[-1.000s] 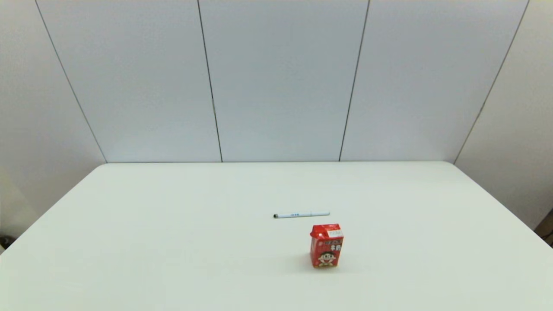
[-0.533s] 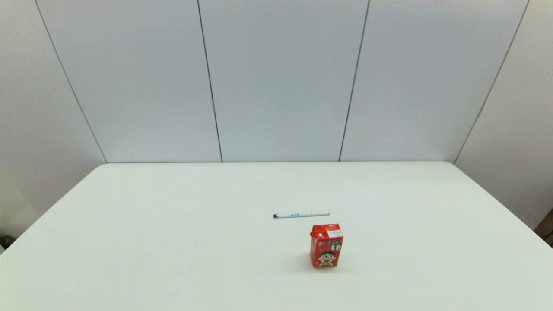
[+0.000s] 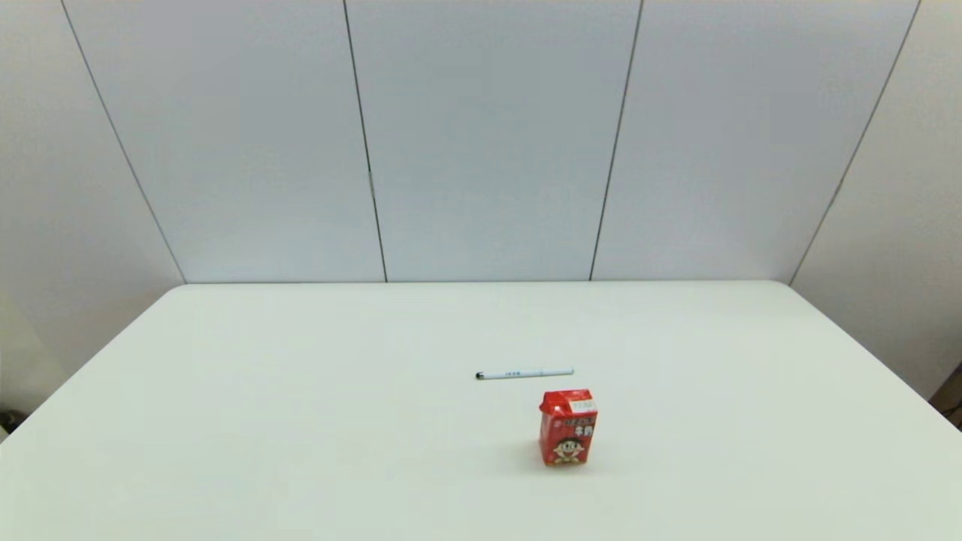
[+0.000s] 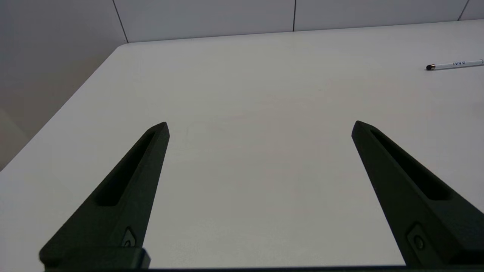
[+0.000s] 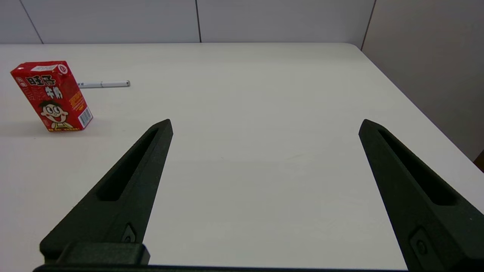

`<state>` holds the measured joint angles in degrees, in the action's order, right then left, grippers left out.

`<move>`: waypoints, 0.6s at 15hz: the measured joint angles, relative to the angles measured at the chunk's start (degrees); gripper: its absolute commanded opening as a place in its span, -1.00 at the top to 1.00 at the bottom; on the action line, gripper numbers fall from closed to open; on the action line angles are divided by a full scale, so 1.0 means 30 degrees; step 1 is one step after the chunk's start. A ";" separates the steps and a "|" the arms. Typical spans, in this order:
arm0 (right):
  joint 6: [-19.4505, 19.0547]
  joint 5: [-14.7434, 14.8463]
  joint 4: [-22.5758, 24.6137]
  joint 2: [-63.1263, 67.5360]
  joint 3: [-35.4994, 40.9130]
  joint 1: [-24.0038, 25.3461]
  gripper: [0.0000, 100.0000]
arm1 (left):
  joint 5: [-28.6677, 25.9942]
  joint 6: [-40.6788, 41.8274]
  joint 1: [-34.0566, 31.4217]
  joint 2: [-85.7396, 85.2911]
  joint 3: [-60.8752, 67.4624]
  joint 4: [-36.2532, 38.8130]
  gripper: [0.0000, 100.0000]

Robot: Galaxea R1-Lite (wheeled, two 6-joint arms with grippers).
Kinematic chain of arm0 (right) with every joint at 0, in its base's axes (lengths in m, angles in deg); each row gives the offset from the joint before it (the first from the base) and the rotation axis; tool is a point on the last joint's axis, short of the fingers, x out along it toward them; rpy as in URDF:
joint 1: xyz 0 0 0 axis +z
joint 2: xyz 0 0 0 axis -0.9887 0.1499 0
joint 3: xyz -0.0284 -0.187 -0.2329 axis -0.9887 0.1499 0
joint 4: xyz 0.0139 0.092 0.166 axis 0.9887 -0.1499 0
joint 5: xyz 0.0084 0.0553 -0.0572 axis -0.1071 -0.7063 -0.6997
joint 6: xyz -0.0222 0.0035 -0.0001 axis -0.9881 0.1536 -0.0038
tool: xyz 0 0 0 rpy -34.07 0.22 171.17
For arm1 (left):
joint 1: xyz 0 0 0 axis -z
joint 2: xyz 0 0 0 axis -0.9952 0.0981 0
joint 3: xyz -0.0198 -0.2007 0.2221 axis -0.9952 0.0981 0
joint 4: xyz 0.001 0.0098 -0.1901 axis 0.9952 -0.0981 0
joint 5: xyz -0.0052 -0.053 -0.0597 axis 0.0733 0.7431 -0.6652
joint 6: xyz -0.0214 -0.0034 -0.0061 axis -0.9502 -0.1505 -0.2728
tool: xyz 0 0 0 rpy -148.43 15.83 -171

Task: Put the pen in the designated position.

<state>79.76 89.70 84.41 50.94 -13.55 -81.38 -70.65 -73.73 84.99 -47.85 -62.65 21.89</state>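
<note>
The slim white pen point(image 3: 524, 373) lies flat near the table's middle, dark tip to the left; it also shows as the pen point(image 4: 453, 64) in the left wrist view and the pen point(image 5: 104, 84) in the right wrist view, partly behind the carton. My left gripper point(image 4: 260, 128) is open over bare tabletop at the near left, far from the pen. My right gripper point(image 5: 266, 126) is open over bare tabletop at the near right. Both arms are out of the head view. The designated position has no mark that I can see.
A small red cartoon-face carton point(image 3: 568, 427) stands upright just in front of the pen's right end, also seen as the carton point(image 5: 51, 96). The white table point(image 3: 301, 421) ends at grey wall panels behind and at its side edges.
</note>
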 measured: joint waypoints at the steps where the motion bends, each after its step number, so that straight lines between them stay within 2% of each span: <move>1: 0.0000 0.0000 0.0000 0.0000 0.0000 0.0000 -1.00 | 0.0008 0.0000 0.0000 0.0000 0.0000 0.0000 -1.00; 9: -0.0008 0.0000 0.0000 0.0000 0.0000 0.0000 -1.00 | -0.0008 0.0004 0.0000 0.0000 0.0000 -0.0008 -1.00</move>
<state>79.74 89.70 84.41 50.94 -13.55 -81.38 -70.68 -73.72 84.99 -47.85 -62.65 21.86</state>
